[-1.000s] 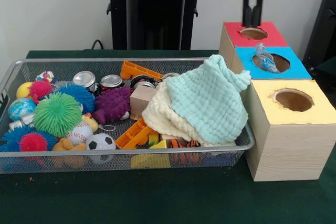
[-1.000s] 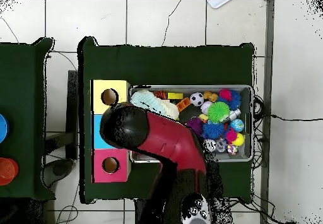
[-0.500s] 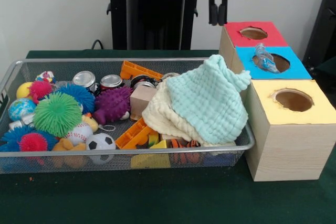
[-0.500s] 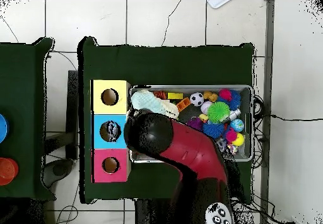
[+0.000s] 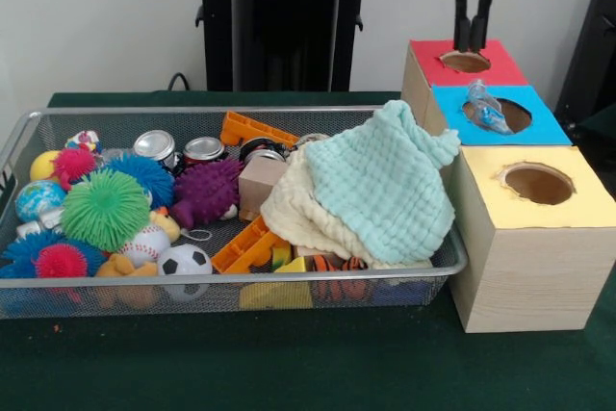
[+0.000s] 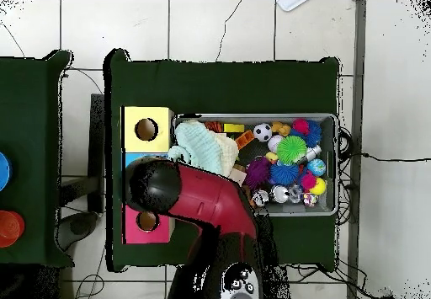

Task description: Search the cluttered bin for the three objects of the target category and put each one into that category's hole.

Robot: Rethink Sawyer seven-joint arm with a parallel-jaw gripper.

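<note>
gripper (image 5: 473, 34): hangs over the blue box, pinched together, holding nothing.
clear crumpled plastic bottle (image 5: 486, 108): sticks out of the blue box hole (image 5: 500, 113).
risk: bottle may jam there; mint green cloth (image 5: 380, 185) hides things in the wire mesh bin (image 5: 19, 137).

Blue hole (image 5: 500, 113) blocked w/ bottle (image 5: 486, 106).

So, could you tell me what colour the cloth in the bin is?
Mint green cloth, clearest in the front view.

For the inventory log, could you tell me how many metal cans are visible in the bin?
3: one silver-topped can far left, one red-rimmed can beside it, one dark can half behind the wooden block. The cloths may hide more.
</note>
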